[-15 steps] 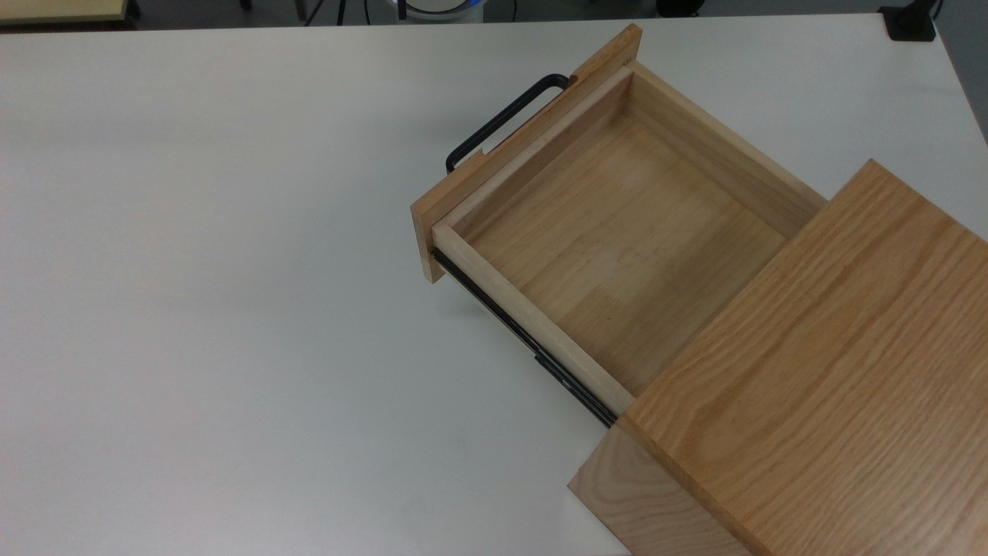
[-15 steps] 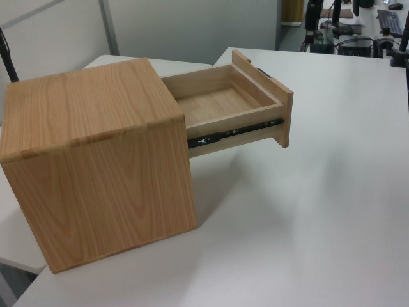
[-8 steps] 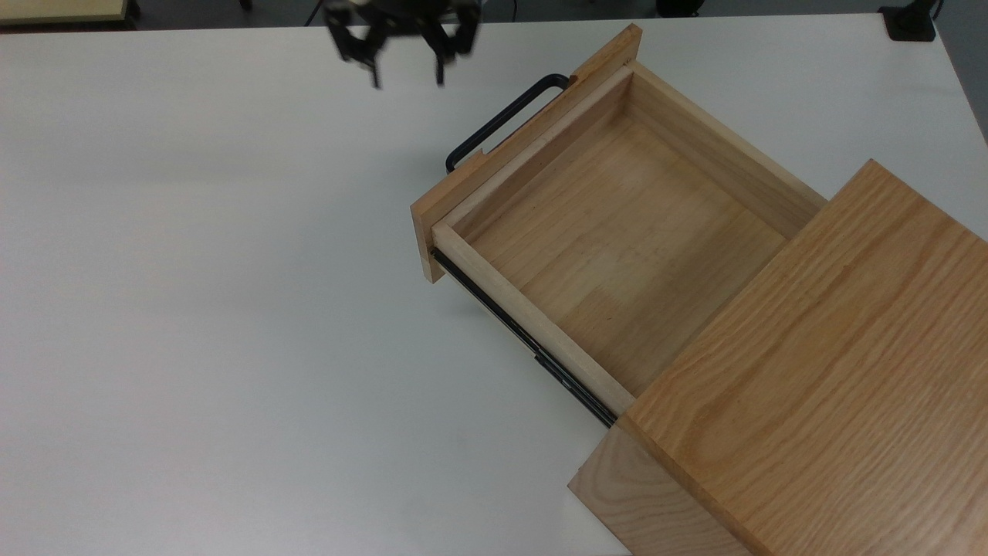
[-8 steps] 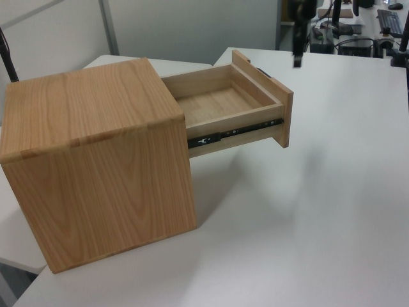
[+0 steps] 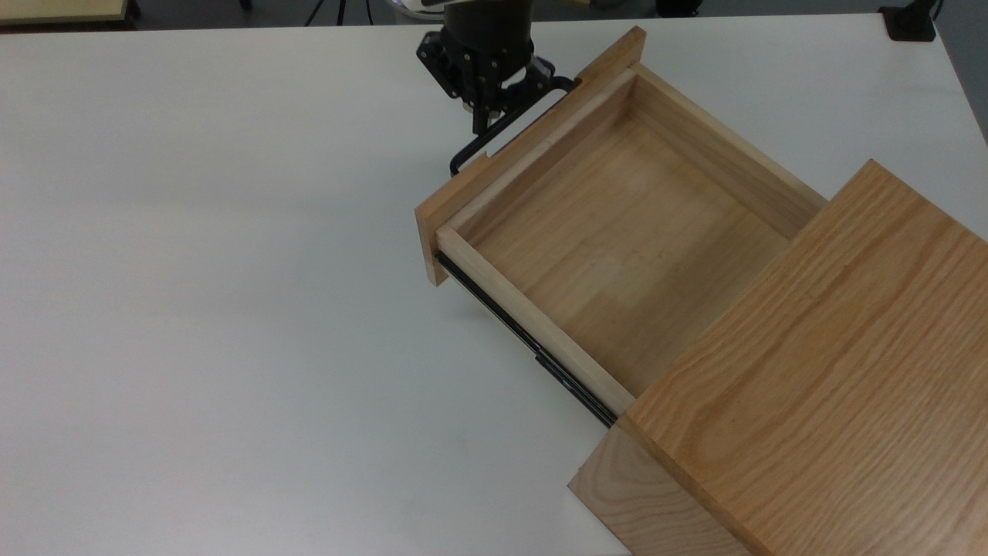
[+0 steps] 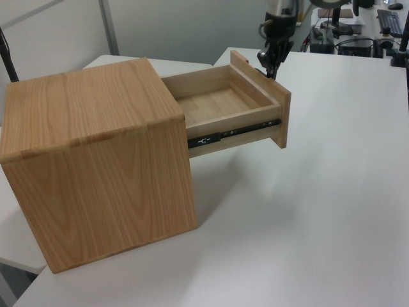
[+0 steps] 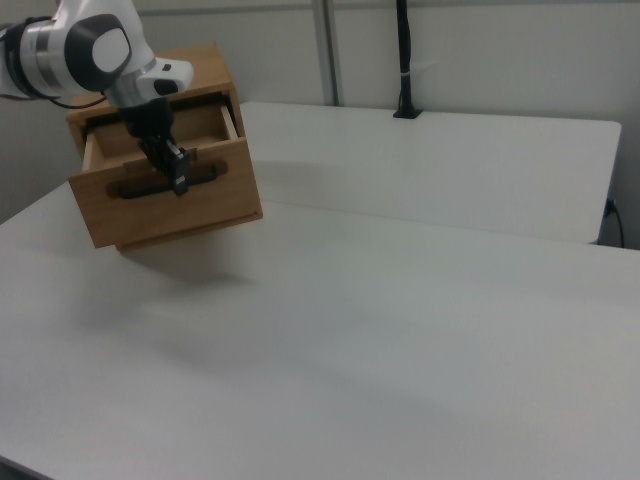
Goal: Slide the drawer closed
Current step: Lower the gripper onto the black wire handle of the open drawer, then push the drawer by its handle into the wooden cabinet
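Observation:
The drawer is a light wooden tray pulled far out of the oak cabinet, with its black rail showing along the side. Its black U-shaped handle sticks out from the flat front panel. My gripper comes down from above onto the middle of that handle bar, fingers drawn together against its outer side. The left view shows the gripper just outside the front panel. In the right view the gripper sits on the handle.
The cabinet stands on a large white table with open surface on the top view's left and bottom. A black post rises at the table's far edge in the right view. Desks with equipment lie beyond the table in the left view.
My gripper has dropped from above the table's far edge down to the handle, and its fingers have come together. The drawer front has shifted slightly toward the cabinet.

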You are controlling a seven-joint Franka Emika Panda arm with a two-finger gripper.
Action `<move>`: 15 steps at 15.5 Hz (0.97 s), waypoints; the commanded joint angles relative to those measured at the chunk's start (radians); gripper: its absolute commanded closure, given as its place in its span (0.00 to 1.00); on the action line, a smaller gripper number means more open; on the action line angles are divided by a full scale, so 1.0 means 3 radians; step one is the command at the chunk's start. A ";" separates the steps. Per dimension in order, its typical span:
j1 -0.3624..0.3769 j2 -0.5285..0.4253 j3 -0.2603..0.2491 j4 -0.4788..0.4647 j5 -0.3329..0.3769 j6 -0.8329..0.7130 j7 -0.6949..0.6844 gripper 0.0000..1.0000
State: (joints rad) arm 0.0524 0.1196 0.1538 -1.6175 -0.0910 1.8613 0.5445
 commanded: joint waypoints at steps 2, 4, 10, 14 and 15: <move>-0.0001 0.0250 0.0106 0.0007 0.0062 0.0320 0.0587 1.00; -0.0006 0.0317 0.0106 0.0023 0.0210 0.0513 0.0919 1.00; 0.0004 0.0761 0.0157 0.0518 0.0360 0.1133 0.1892 1.00; 0.0004 0.0935 0.0280 0.0738 0.0354 0.1342 0.2173 1.00; 0.0030 0.0997 0.0280 0.0820 0.0354 0.1358 0.2199 1.00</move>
State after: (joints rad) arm 0.0532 0.3617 0.2236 -1.4548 0.0011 2.2337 1.1449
